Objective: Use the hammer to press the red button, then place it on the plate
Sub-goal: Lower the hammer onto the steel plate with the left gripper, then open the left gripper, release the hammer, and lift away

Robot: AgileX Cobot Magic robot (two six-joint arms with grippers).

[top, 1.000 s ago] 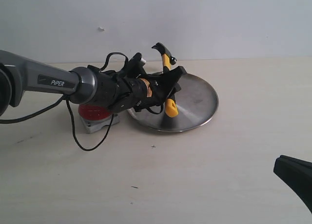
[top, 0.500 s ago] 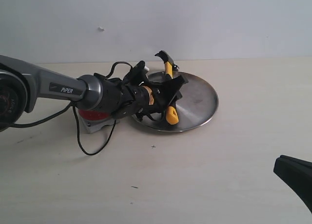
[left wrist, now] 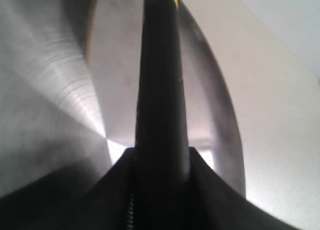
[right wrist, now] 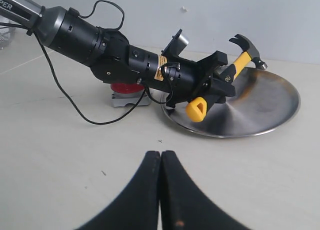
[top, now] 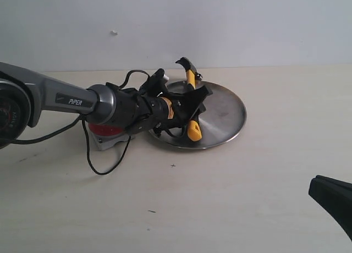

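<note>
Jaws of the left gripper (top: 193,107) hold the hammer (top: 193,133), its end perhaps touching the plate (top: 226,116); the right gripper (right wrist: 160,157) is closed.

Ext. view: button (top: 104,130) on table (top: 247,181), just L of plate (top: 225,113). The hammer (top: 193,131) is over plate's L part, head rearward, in L gripper (top: 196,107). R gripper (top: 333,201) front-R, well apart.

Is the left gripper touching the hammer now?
Touching. The right wrist view shows the left gripper closed around the hammer at its black handle.
</note>
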